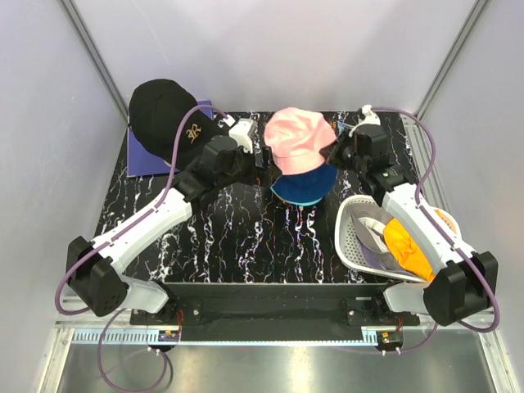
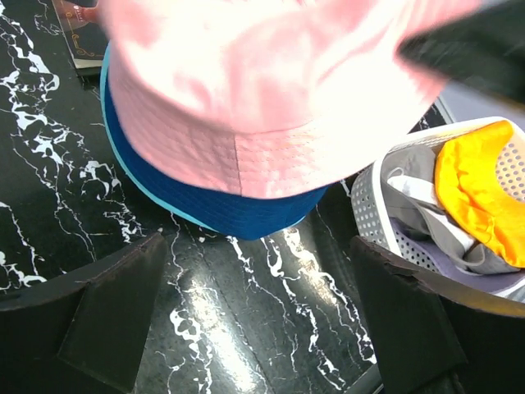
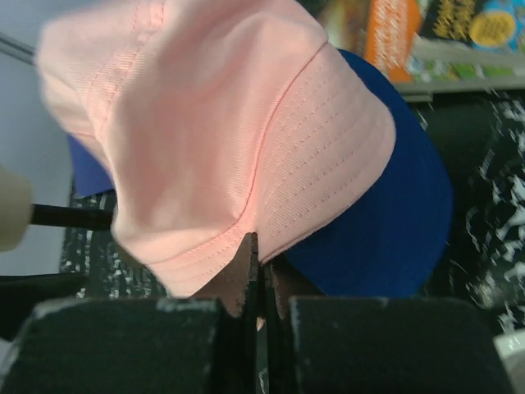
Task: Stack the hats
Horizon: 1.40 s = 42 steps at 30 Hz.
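A pink hat (image 1: 295,135) hangs over a blue hat with a teal rim (image 1: 304,187) at the middle back of the table. My right gripper (image 1: 334,149) is shut on the pink hat's (image 3: 213,123) brim, its tips (image 3: 256,246) pinching the edge, with the blue hat (image 3: 385,222) below. My left gripper (image 1: 260,157) stands open on the hats' left; in its wrist view the wide-apart fingers (image 2: 115,312) frame bare table in front of the pink hat (image 2: 262,82) and blue hat (image 2: 238,209). A black cap (image 1: 164,115) sits at the back left. An orange hat (image 1: 407,246) and a greyish-lavender one (image 1: 372,237) lie in the basket.
The white perforated basket (image 1: 350,237) stands at the right front, beside my right arm, and shows in the left wrist view (image 2: 369,213). A purple sheet (image 1: 146,160) lies under the black cap. Books or boxes stand at the back edge (image 3: 426,33).
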Each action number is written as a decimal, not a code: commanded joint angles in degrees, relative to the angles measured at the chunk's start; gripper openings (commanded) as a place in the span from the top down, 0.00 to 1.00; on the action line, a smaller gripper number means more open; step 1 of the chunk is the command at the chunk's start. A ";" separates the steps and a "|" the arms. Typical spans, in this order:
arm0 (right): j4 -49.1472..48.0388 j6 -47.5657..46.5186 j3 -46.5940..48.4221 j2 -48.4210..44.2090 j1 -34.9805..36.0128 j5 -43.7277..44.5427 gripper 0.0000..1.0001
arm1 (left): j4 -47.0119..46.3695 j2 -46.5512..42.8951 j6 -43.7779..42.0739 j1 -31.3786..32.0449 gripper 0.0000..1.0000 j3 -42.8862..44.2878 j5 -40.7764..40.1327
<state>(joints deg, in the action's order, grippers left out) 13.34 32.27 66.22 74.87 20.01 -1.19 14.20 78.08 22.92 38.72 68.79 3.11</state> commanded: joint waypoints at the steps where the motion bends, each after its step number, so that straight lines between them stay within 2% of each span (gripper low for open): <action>1: 0.54 1.39 -5.81 -2.53 -2.51 -2.14 1.00 | -2.59 -1.00 2.74 -0.22 0.03 2.40 0.49; 4: 0.37 1.48 -8.46 -2.80 -3.66 -3.64 1.00 | -2.59 -1.27 3.62 -0.22 0.03 2.31 0.49; 8: -0.60 -0.80 -9.61 -2.80 -3.75 -10.21 1.00 | -2.68 -1.01 5.47 -0.22 0.03 1.43 0.49; 11: -2.53 -2.03 -11.54 -3.06 -3.75 -13.21 0.96 | -4.17 -0.48 7.75 -0.57 0.03 -0.85 1.19; 16: -4.55 -2.92 -13.83 -1.93 -3.75 -16.12 0.92 | -17.58 0.92 12.84 -1.72 0.09 -8.40 7.41; 20: -5.78 -3.44 -13.48 -0.26 -3.75 -19.19 0.92 | -23.24 4.69 15.05 -1.81 0.13 -9.38 12.52; 27: -6.84 -3.80 -12.69 3.69 -3.75 -23.15 0.88 | -33.70 8.57 22.16 -2.51 0.14 -14.12 16.48; 29: -6.93 -3.88 -12.69 4.32 -3.75 -24.47 0.83 | -34.50 9.19 22.78 -2.86 0.14 -14.48 16.92; 32: -4.82 -3.71 -13.39 1.52 -3.84 -20.53 0.64 | -32.57 9.28 22.79 -3.21 0.15 -15.00 15.09; 33: -3.43 -3.79 -14.00 -1.19 -3.84 -18.95 0.48 | -32.39 8.93 22.61 -3.39 0.15 -15.70 14.56; 35: -1.49 -4.93 -14.71 -3.84 -4.80 -14.82 0.34 | -31.86 8.93 22.52 -4.09 0.18 -16.06 13.15; 37: 1.94 -5.90 -15.50 -7.19 -7.51 -13.58 0.28 | -32.56 9.89 22.52 -4.70 0.20 -16.06 14.10; 42: 7.30 -10.91 -17.17 -12.98 -15.25 -16.74 0.27 | -37.83 12.88 23.84 -5.32 0.22 -15.10 17.97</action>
<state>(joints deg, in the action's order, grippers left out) 15.79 26.20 49.93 66.19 9.85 -17.93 -15.73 88.66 45.17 34.11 52.97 18.09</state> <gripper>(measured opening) 0.725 0.788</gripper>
